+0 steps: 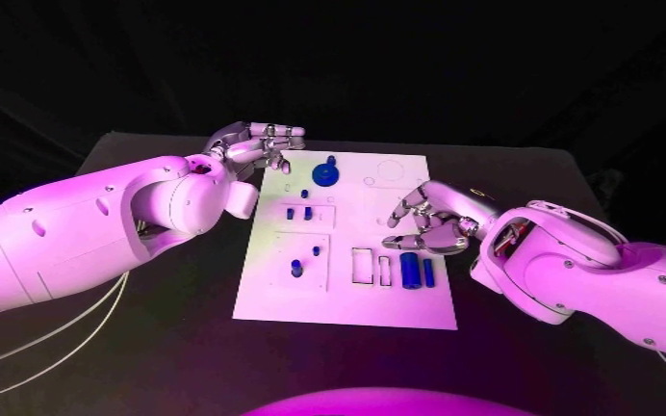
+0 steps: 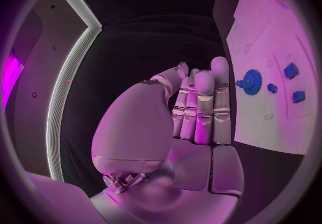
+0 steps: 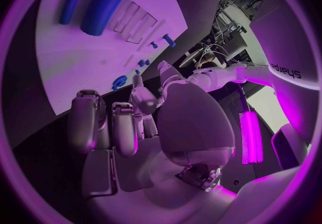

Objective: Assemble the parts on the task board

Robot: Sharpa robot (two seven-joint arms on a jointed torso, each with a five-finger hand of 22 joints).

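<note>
Black table point(image 1: 166, 339), near edge closest to camera. White task board point(image 1: 347, 305) at table middle, long side running near to far. Left hand point(image 1: 257, 146) at board's far left corner, fingers straight, pressed side by side, holding nothing. Right hand point(image 1: 430, 219) over board's right edge, fingers curled inward, empty. Blue cylinders point(image 1: 415, 270) lying side by side near board's near right corner. Blue gear point(image 1: 325, 174) near far edge. Small blue parts point(image 1: 297, 212) left of board centre; more point(image 1: 297, 266) nearer near left corner.
</note>
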